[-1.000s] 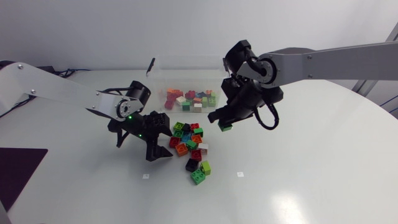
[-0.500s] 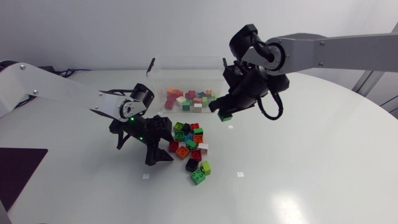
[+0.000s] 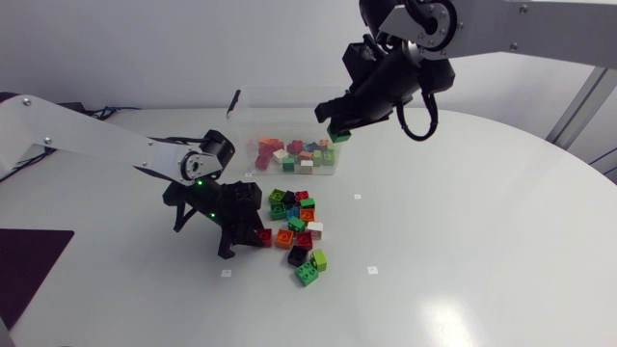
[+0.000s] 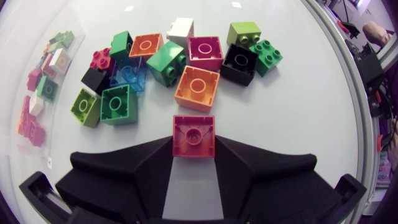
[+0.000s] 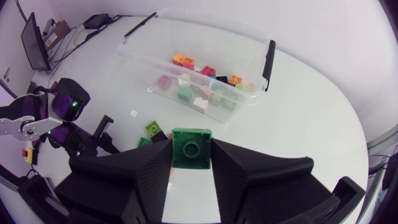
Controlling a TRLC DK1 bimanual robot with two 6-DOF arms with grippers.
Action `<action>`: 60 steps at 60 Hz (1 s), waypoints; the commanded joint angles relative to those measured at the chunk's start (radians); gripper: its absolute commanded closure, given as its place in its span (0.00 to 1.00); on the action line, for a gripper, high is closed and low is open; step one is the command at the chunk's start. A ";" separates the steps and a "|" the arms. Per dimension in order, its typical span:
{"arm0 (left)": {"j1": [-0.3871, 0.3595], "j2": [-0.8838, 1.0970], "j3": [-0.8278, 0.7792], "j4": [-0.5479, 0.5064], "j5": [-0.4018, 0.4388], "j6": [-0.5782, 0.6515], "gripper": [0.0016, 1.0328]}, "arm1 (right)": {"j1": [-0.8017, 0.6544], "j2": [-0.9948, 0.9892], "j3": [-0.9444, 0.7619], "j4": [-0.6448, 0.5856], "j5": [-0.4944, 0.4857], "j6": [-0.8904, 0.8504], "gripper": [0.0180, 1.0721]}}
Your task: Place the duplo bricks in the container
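- Table: white, curved edge; carries everything listed below.
- Loose bricks: one heap on the table, on the near side of the container. A green brick, a lime brick and a black brick lie closest to the front. Behind them are green, orange, red, white and blue pieces, mostly touching one another.
- Left gripper: low at the heap's left edge. Its fingers are narrowed onto a red brick, one finger against each side, with the brick sitting at the fingertips.
- Orange brick: just right of the held red brick, at the left edge of the heap, with a green brick beyond it.
- Container: clear, open-topped box standing beyond the heap, with a black handle at each end. Its floor is partly covered by sorted bricks in mixed colours.
- Right gripper: high above the table by the container's right end. Its fingers are clamped on a second green brick, held at the fingertips. In the right wrist view the container lies ahead of and below it.
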 commanded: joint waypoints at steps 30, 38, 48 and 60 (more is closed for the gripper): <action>0.114 -0.366 -0.007 -0.104 0.050 -0.018 0.70 | -0.006 0.219 0.278 0.043 0.003 0.012 0.70; 0.118 -0.397 0.028 -0.102 0.061 -0.068 0.70 | -0.015 0.257 0.318 0.069 0.004 0.010 0.70; 0.130 -0.390 0.087 -0.076 0.070 -0.143 0.70 | -0.032 0.320 0.379 0.100 0.023 0.010 0.70; 0.135 -0.360 0.154 -0.016 0.075 -0.239 0.70 | -0.048 0.409 0.478 0.103 0.026 0.010 0.70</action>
